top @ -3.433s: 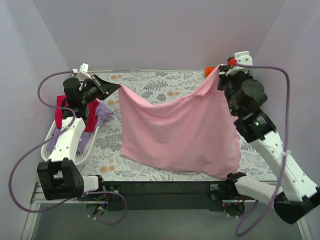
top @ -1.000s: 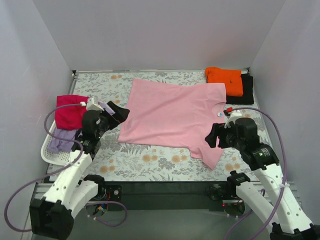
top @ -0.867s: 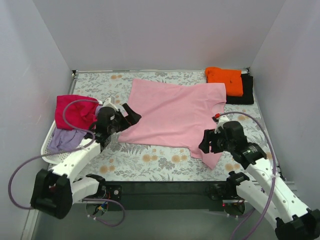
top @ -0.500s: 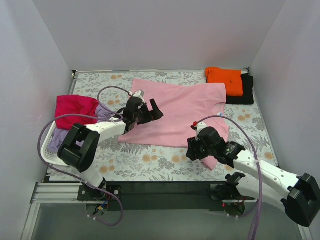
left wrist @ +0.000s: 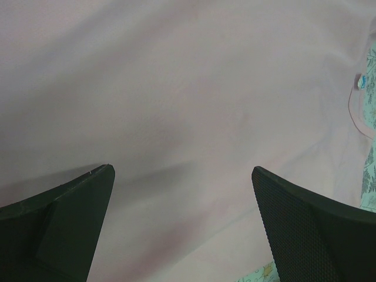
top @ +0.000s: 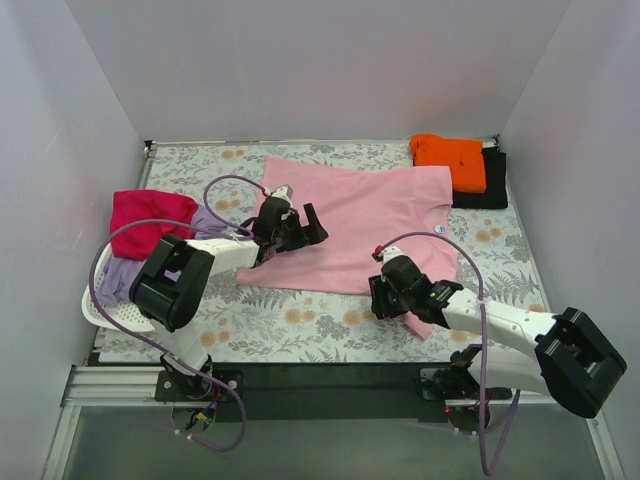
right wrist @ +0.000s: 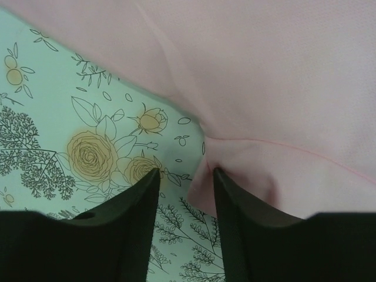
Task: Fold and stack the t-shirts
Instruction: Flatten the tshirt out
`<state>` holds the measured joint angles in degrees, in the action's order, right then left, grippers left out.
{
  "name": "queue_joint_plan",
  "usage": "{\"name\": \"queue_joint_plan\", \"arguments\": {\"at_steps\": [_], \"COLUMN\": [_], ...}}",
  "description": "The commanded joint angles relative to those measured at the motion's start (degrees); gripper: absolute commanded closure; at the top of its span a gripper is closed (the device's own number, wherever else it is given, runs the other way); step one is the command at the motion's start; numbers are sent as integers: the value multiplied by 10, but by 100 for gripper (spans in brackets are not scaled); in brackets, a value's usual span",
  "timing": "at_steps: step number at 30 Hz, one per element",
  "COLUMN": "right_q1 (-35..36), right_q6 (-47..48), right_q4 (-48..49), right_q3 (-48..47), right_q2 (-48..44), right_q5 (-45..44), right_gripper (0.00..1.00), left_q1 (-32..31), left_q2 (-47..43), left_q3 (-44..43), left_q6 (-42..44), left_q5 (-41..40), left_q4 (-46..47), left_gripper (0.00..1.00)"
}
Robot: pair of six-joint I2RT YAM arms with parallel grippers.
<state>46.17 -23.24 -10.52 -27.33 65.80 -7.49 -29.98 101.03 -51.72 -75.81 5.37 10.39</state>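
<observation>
Over the light pink t-shirt [top: 360, 215], left gripper [left wrist: 181, 169] gapes wide; right gripper [right wrist: 185, 170], half-open, straddles its edge.

The left arm [top: 215, 250] is folded low. From its base at the near left edge it doubles back at a black elbow, and the white forearm then runs up and to the right, close above the desk [top: 300, 320]. Its wrist ends in the left gripper [top: 308, 228], which points right with the fingers [left wrist: 59, 226] spread wide apart. The right arm [top: 500, 322] also lies low, its white forearm reaching leftward from a black elbow at the near right. The right gripper [top: 376, 298] points left and down at the desk. Its fingers [right wrist: 132, 220] stand close together, with a narrow gap showing between the tips.
</observation>
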Motion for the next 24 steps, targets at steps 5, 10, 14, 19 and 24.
{"name": "queue_joint_plan", "arguments": {"at_steps": [5,10,14,19,24], "right_q1": [33,77,113,150,193], "right_q6": [-29,-64,-83,-106,-131], "right_q4": [-12,-58,-89,-114,-136], "right_q3": [-5,-18,-30,-38,-43], "right_q2": [17,3,1,8,8], "right_q5": [-13,-29,-22,-4,12], "right_gripper": [86,99,99,99,99], "left_q1": [-2,-2,-2,-2,-3], "left_q2": [-19,-44,-60,-94,-156], "left_q3": [39,71,102,163,217], "left_q6": [10,8,1,-11,-30], "left_q5": [-7,-17,-26,-44,-47], "left_q4": [10,11,9,5,1], "left_gripper": [4,4,4,3,3]}}
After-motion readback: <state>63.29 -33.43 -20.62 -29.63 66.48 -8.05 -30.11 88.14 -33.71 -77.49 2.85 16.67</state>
